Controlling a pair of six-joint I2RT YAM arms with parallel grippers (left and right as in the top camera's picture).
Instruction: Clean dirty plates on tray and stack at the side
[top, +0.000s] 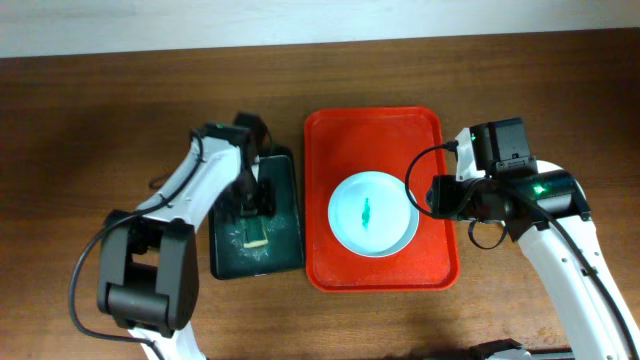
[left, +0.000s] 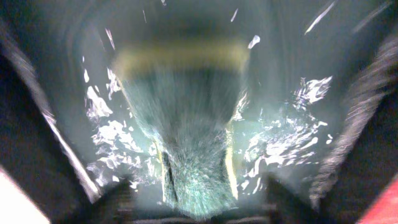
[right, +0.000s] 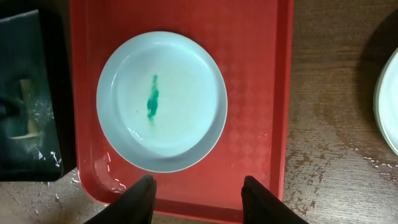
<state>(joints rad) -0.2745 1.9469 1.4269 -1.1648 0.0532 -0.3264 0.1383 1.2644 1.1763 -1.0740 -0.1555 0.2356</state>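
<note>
You're holding the left gripper (top: 250, 206) spread over the sponge (top: 256, 236), ready for wiping. The right gripper (right: 198, 183) is hovering, jaws apart, beside the smeared plate (right: 161, 99) on the tray (right: 252, 37).

the bench (top: 100, 100) is brown wood, grained and matt. the tray (top: 330, 150) is red plastic, glossy, with a fine diamond texture. the plate (top: 388, 225) looks smooth and glazed. the black tray (top: 288, 250) shines wet; its sponge (left: 186, 124) is rough and fibrous.
</note>
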